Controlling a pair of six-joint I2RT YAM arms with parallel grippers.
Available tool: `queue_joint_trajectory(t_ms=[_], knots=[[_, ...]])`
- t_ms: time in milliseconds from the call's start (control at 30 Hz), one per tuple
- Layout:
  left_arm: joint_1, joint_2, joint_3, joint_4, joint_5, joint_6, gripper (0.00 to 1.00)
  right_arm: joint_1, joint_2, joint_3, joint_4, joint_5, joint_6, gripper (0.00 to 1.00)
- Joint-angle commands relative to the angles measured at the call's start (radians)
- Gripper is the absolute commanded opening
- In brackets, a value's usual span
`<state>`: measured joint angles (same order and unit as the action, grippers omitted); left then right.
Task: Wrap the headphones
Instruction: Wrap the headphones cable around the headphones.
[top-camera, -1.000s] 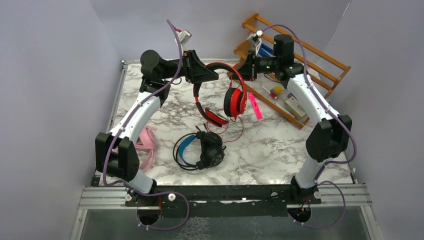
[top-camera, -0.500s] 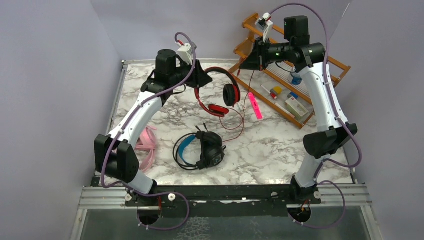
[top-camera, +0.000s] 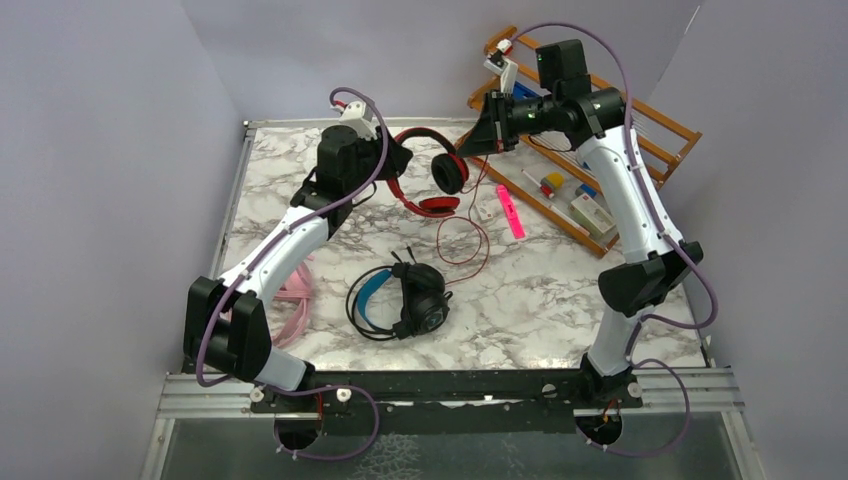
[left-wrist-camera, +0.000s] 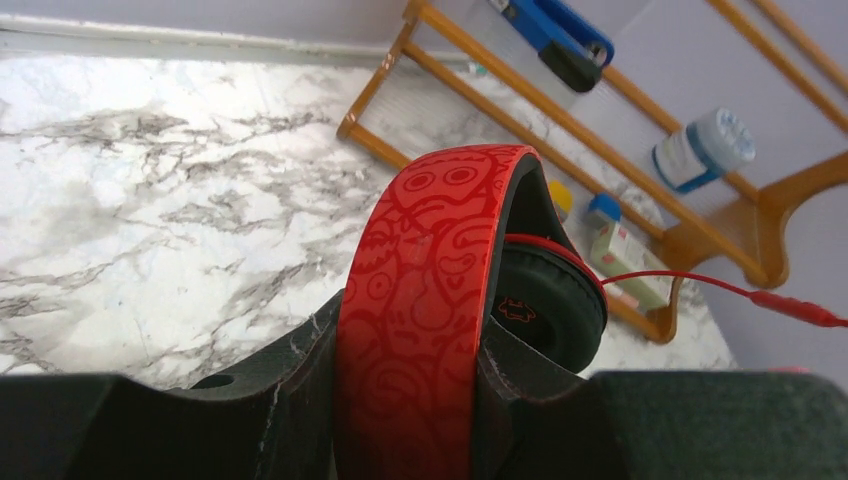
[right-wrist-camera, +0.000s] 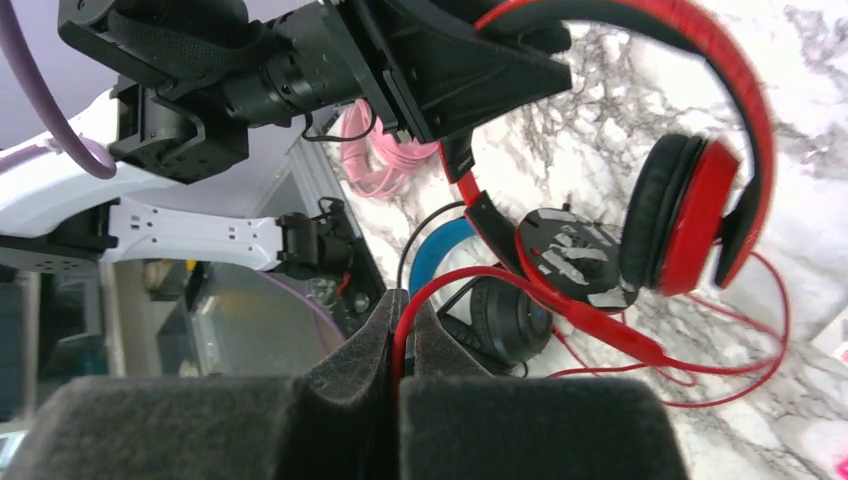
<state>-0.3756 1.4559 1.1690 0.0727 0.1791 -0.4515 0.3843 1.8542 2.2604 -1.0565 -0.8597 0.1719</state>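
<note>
Holding up the red headphones (top-camera: 440, 175) at upper centre.
The left gripper (top-camera: 403, 157) is clamping their band; the right gripper (top-camera: 483, 135) is pinching the red cable (left-wrist-camera: 790, 308) tight, with the wooden rack (top-camera: 590, 190) crowding just behind it at upper right.

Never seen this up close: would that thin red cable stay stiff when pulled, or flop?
Probably floppy: the red cable hangs in loose loops down to the table. Likely light, since the right gripper holds it by a mere fingertip pinch. Being thin, it might slip through.

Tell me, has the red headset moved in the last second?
Yes. The red headset, in the left gripper, went toward the far wall, away from the black headset.
</note>
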Motion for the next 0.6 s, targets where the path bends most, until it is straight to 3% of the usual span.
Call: queue_joint_trajectory(t_ms=[0,267,433,567], knots=[[-0.005,-0.035,0.007,0.183,-0.155,-0.16,0.0,-0.001,-0.05,-0.086,0.125,-0.081,0.133,0.01],[-0.009,-0.003,0.028,0.239,-0.171,-0.271,0.0,0.019,-0.092,-0.177,0.259,-0.089,0.181,0.01],[-0.023,0.007,0.012,0.284,-0.206,-0.343,0.0,0.045,-0.091,-0.242,0.45,-0.076,0.318,0.01],[-0.036,0.024,0.018,0.312,-0.204,-0.389,0.0,0.063,-0.036,-0.173,0.493,-0.02,0.366,0.02]])
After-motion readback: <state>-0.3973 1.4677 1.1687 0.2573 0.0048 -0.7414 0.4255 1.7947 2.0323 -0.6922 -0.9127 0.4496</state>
